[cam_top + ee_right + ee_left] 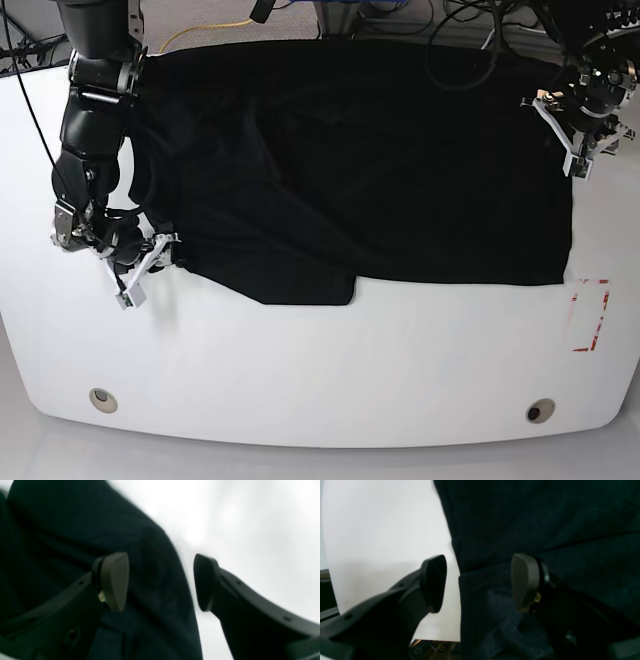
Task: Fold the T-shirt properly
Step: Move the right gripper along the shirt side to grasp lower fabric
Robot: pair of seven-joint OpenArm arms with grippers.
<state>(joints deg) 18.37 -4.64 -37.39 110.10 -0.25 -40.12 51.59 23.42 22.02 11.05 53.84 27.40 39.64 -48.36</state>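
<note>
The black T-shirt (380, 170) lies spread over the far half of the white table (330, 370), with a flap hanging lower at its near left. My right gripper (145, 262) stands open at the shirt's near left corner. In the right wrist view its jaws (160, 581) straddle the cloth's edge (155, 585), one finger over the shirt and one over bare table. My left gripper (572, 140) is open at the shirt's right edge. In the left wrist view it (478, 582) straddles the T-shirt's (545, 517) hem the same way, gripping nothing.
A red dashed rectangle (590, 315) is marked near the table's right edge. Two round holes (100, 398) (540, 411) sit near the front corners. Cables (470, 30) crowd the area behind the table. The table's edge (437, 640) shows close to the left gripper.
</note>
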